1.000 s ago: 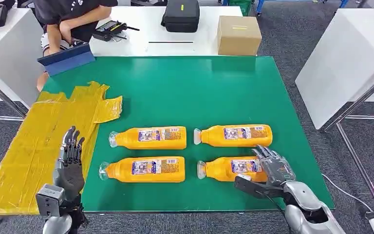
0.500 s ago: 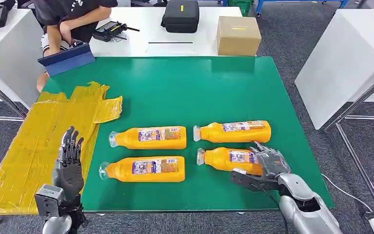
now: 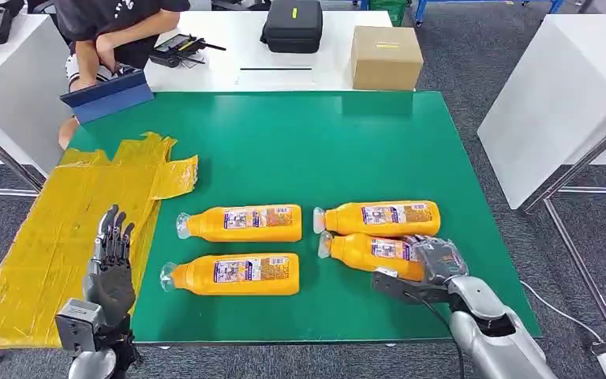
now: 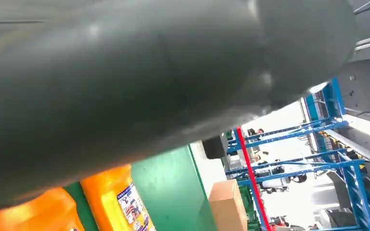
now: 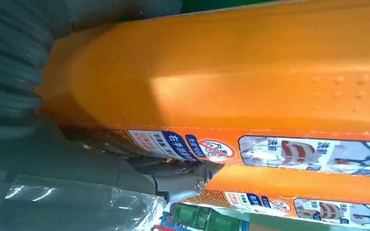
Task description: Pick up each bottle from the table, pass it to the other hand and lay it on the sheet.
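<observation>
Four orange plastic bottles with clear caps and printed labels lie on their sides on the green table (image 3: 323, 142), in two rows of two, all caps toward the robot's left. The far left bottle (image 3: 241, 223) and the near left bottle (image 3: 233, 274) lie apart from each other. The far right bottle (image 3: 379, 216) lies just beside the near right bottle (image 3: 367, 251), which is tilted, its cap end close to the far one. The right hand (image 3: 434, 264) grips the near right bottle at its base end; the right wrist view shows the orange body against the palm. The left hand (image 3: 110, 257) is held upright with its fingers apart, holding nothing, above the wrinkled yellow sheet (image 3: 55, 229) that covers the left edge of the table. No bottle lies on the sheet. Behind the table, one brown cardboard box (image 3: 387, 57) and one black case (image 3: 293, 25) stand on a white table (image 3: 229, 63), where a person (image 3: 110, 31) sits.
</observation>
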### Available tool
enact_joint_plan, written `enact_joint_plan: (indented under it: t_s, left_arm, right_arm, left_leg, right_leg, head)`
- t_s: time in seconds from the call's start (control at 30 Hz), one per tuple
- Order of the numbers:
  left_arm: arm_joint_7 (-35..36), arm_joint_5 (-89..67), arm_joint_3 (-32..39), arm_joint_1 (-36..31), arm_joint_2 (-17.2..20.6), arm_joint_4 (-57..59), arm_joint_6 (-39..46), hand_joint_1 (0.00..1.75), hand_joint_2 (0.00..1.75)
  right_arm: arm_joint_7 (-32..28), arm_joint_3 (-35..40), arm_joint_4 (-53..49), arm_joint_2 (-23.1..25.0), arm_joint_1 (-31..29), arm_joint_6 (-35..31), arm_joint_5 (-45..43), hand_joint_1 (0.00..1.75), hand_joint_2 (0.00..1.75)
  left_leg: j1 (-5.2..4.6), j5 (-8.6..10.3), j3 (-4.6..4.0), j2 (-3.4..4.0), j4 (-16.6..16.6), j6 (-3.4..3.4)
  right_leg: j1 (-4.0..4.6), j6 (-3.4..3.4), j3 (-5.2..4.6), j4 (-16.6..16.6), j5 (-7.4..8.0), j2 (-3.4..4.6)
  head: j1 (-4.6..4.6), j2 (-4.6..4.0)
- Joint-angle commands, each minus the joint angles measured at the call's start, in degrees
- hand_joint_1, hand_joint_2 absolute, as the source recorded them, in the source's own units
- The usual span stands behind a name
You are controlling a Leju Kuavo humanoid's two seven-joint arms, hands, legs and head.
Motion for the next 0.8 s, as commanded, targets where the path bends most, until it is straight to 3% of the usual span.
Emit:
enact_joint_plan:
  t_s: [0.03,0.17,0.4,0.57,0.8]
  left_arm:
    - [-0.1,0.1,0.0,-0.4,1.5,1.7,0.0,0.0,0.0]
    - [-0.1,0.2,0.2,0.6,1.4,0.8,0.2,0.0,0.0]
    - [-0.9,-0.6,0.6,3.3,0.7,-0.3,0.8,0.0,0.0]
    - [-1.1,-0.7,1.6,3.3,0.7,-1.3,1.2,0.0,0.0]
    - [0.1,-1.5,1.3,2.4,0.2,-1.8,0.7,0.0,0.0]
  right_arm:
    - [-0.2,3.2,4.6,0.5,-0.9,0.0,-0.7,1.62,1.75]
    - [-1.3,2.7,1.8,1.3,0.0,-3.0,-1.7,1.69,1.75]
    - [-1.5,-0.2,-10.6,0.5,6.7,-7.2,-3.3,1.69,1.75]
    - [-2.9,-0.5,-10.8,3.8,1.5,-8.1,-5.0,1.69,1.75]
    - [-2.5,-1.0,-13.0,4.6,2.2,-8.3,-5.2,1.73,1.75]
  left_leg:
    - [0.08,-0.05,0.14,0.05,-0.1,-0.23]
    - [0.05,-0.03,0.11,0.04,-0.1,-0.13]
    - [0.02,-0.06,0.01,-0.07,0.0,-0.15]
    - [0.05,-0.15,-0.1,0.24,0.0,-0.24]
    - [0.03,0.0,-0.21,-0.03,0.0,-0.14]
  right_leg:
    - [0.07,-0.1,0.15,-0.1,-0.02,0.01]
    - [0.04,-0.05,0.11,-0.1,-0.01,0.01]
    - [0.01,-0.06,0.0,0.0,-0.09,-0.07]
    - [0.03,-0.09,-0.08,0.0,-0.07,0.22]
    - [0.02,-0.05,-0.22,0.0,-0.03,-0.02]
  head:
    - [0.02,0.0]
    - [0.0,0.0]
    - [0.0,0.0]
    - [0.0,0.0]
    - [0.0,0.0]
